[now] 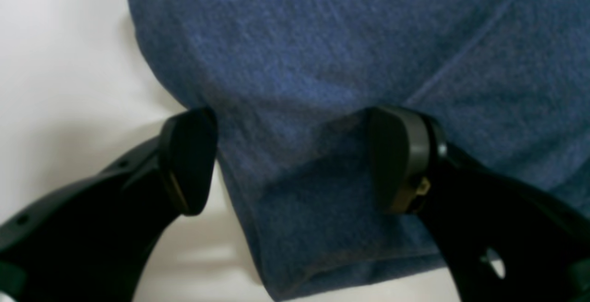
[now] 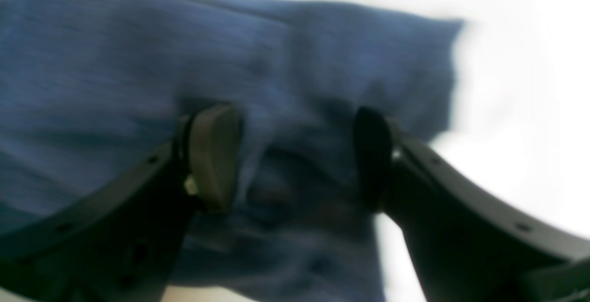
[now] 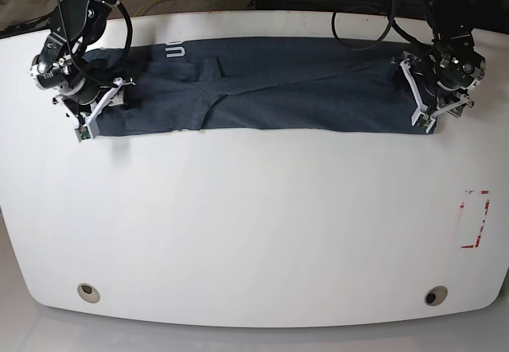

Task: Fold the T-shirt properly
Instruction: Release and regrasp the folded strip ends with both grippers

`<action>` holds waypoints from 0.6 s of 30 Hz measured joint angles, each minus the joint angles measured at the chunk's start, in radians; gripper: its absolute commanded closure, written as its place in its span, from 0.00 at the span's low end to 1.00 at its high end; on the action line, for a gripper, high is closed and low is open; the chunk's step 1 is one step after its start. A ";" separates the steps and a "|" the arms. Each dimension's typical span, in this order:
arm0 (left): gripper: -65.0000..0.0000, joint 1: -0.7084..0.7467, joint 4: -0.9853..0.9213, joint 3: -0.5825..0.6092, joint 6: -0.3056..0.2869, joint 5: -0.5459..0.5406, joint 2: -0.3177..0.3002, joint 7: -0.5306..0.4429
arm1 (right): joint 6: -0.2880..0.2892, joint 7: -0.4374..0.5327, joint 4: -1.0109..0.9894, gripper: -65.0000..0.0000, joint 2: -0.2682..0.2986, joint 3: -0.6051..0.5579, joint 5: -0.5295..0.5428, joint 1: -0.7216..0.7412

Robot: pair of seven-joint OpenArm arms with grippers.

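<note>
Inspecting fold progress: T-shirt (image 3: 270, 90) lying as one long narrow band across far half of white table (image 3: 254, 225), running side to side.
Location of garment: flat on tabletop, well back from near edge; white lettering (image 3: 174, 51) visible at band's left end in base view.
Work done, judged: appears folded lengthwise already, near edge fairly straight, band roughly even in width.
Surface condition: creases and a raised ridge near middle-left of band; not fully smoothed.
Work left, judged: crosswise folds to bring long band down to compact rectangle; likely some flattening of wrinkles first.
Left gripper (image 1: 295, 159): released, jaws standing wide apart, straddling an edge of folded cloth at band's right end in base view; pads above fabric, nothing pinched between them.
Right gripper (image 2: 295, 154): jaws apart over cloth at opposite end of band; wrist view blurred, fabric bunched below pads but no closure on it visible; judged not grasping.
Layering under left gripper: doubled edge seen in wrist view, a seam line running diagonally above it.
Arm placement: one at each end of band, both raised above fabric.
Hazard, judged: uneven pickup at either end could skew next fold or drag lower layer out of line.
Other items: red-marked patch (image 3: 474, 218) near table's right edge, well apart from garment; two round fittings (image 3: 88, 292) near front edge.
</note>
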 measured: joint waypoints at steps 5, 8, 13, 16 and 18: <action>0.28 0.004 -0.016 -0.002 0.001 -0.003 -0.007 -0.046 | 0.002 0.097 -0.019 0.42 0.029 0.003 -0.098 -0.031; 0.28 0.005 -0.015 -0.002 0.001 -0.002 -0.007 -0.046 | 0.002 0.098 -0.033 0.42 0.055 0.004 -0.098 -0.037; 0.28 -0.003 0.023 0.002 -0.005 0.020 0.001 -0.024 | 0.002 0.020 0.083 0.42 0.069 0.031 -0.029 -0.047; 0.28 -0.012 0.073 0.003 -0.008 0.024 0.011 -0.008 | 0.002 -0.066 0.166 0.42 0.059 0.066 0.065 -0.044; 0.28 -0.016 0.111 -0.001 -0.007 0.027 0.024 -0.009 | -0.007 -0.125 0.190 0.42 0.046 0.075 0.148 -0.045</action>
